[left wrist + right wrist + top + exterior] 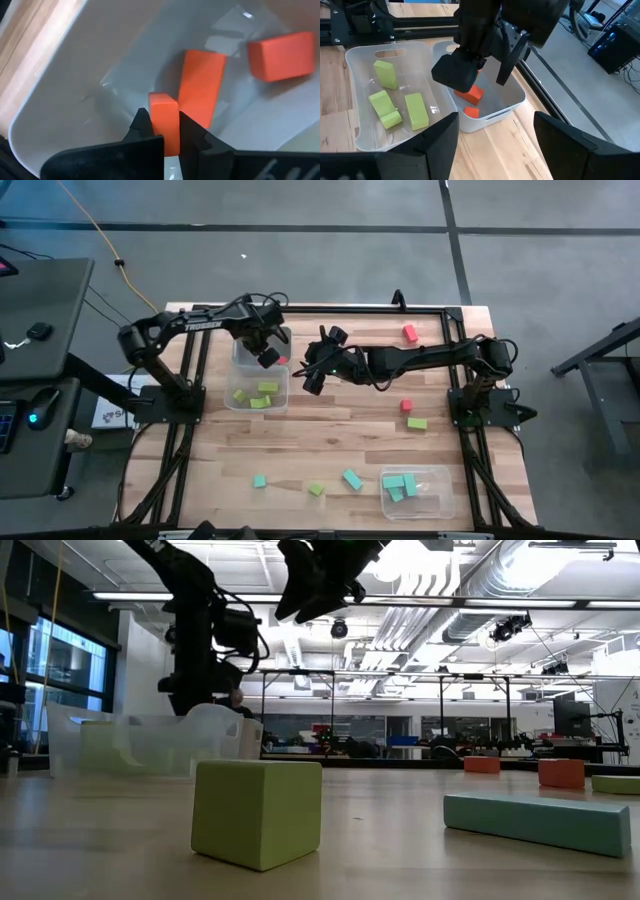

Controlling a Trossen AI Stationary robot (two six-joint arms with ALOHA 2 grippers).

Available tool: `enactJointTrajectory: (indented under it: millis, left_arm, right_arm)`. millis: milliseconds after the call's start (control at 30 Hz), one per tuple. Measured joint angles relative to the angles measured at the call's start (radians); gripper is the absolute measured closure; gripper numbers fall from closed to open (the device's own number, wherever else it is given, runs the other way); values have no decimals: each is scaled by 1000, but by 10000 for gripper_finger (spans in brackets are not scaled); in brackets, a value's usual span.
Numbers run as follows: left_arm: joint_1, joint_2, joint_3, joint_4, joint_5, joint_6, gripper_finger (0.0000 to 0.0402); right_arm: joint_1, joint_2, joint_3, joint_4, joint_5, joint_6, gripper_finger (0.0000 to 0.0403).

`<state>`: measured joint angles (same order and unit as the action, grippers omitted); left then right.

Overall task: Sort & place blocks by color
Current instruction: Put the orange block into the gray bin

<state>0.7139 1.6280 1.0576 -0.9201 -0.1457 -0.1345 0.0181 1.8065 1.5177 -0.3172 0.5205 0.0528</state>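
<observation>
My left gripper (268, 357) hangs over the clear tub (246, 352) at the table's far left and is shut on a red block (162, 112). Two more red blocks (200, 90) (280, 55) lie on that tub's floor. The neighbouring tub (232, 402) holds three lime green blocks (415, 110). My right gripper (314, 376) is open and hovers just right of both tubs, touching nothing. A third tub (440, 502) near the right front holds teal blocks (400, 485). My left gripper pinches the red block between its two fingers (142, 125), which grip its lower part (167, 142); the block's free end sticks out past the fingertips. The fingers point down into the tub from above. The block hangs clear of the tub floor.
Loose blocks lie on the wood: red ones (409, 332) (406, 406), green ones (417, 423) (316, 489), teal ones (259, 480) (352, 479). In the low view a green cube (258, 810) and a teal bar (540, 822) lie close to the camera. Black frame rails edge the table.
</observation>
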Motion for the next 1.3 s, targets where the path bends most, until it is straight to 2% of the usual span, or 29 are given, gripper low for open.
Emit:
enactJointTrajectory:
  millis: [267,567,767,967,1133,1300]
  left_arm:
    - [0,18,0,0,-21,26,392]
    - [0,18,0,-1,-23,52,344]
    - [0,4,0,-9,-26,67,314]
    - [0,-64,0,-11,-31,60,310]
    - [-6,-142,0,-11,-29,60,313]
    - [-13,-232,10,-12,-9,59,312]
  right_arm:
    - [0,0,0,0,0,26,155]
    - [18,-1,0,-24,0,33,155]
    - [35,-49,0,-176,0,155,155]
    - [35,-110,0,-347,-7,314,155]
    - [35,-147,0,-459,-71,416,155]
    - [35,-158,0,-561,-176,449,155]
